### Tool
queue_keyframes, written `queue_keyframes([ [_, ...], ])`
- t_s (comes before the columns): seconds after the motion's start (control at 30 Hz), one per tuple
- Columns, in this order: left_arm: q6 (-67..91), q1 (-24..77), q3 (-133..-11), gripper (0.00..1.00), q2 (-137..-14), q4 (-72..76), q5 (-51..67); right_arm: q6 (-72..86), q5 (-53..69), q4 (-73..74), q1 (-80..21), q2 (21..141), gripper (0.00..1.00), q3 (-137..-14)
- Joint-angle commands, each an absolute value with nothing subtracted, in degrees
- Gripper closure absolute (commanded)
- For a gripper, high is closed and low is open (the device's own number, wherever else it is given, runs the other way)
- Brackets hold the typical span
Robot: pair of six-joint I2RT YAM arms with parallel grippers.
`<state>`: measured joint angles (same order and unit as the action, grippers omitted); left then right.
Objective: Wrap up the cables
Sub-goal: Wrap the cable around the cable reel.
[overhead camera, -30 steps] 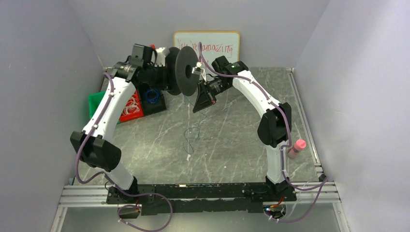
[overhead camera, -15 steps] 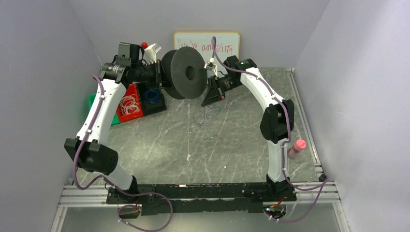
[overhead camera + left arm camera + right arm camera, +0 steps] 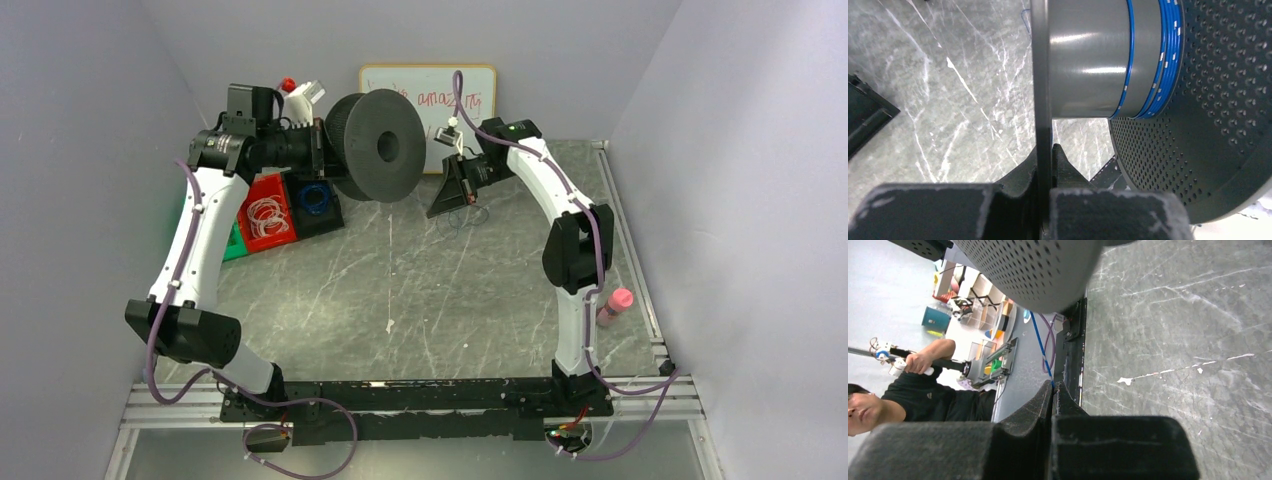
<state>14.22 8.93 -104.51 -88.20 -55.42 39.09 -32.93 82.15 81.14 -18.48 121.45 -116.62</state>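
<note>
Both arms have moved apart, turning the spool [image 3: 380,145] face-on. Its flange sits clamped in the left gripper [image 3: 1044,156]; the right gripper [image 3: 1053,389] pinches the blue cable [image 3: 1040,347], slack loops lying at 1 o'clock on the surface [image 3: 420,300]. Over-tension could pull the thin cable free, or the loops could snag.

Soft even light, maybe blurry foreground.

Only text in view: red handwriting on the whiteboard [image 3: 472,88] at 12 o'clock, top view. Its left part is hidden behind the spool [image 3: 385,145]; the visible bit looks like "amazing", blurry. White print ticks on the blue cable [image 3: 1168,55] wound on the spool are too small to read.
</note>
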Motion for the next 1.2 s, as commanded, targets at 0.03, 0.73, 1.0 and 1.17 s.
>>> queue_keyframes([
  [0.03, 10.3, 4.2, -111.9, 0.98, -82.5, -47.8, 36.5, -36.0, 73.4, 85.7, -14.1, 120.8, 0.96, -115.1],
  [0.73, 3.3, 3.4, -110.7, 0.98, -82.0, -50.4, 40.3, -36.5, 70.9, 85.7, -1.3, 119.0, 0.98, -115.0],
  [1.0, -2.7, 3.6, -109.1, 0.98, -82.7, -51.6, 40.3, -34.1, 72.2, 85.7, 1.4, 119.6, 0.99, -115.9],
  [1.17, -12.0, 5.4, -104.8, 0.98, -82.8, -54.0, 38.0, -31.8, 74.8, 85.7, 1.8, 120.0, 1.00, -117.2],
])
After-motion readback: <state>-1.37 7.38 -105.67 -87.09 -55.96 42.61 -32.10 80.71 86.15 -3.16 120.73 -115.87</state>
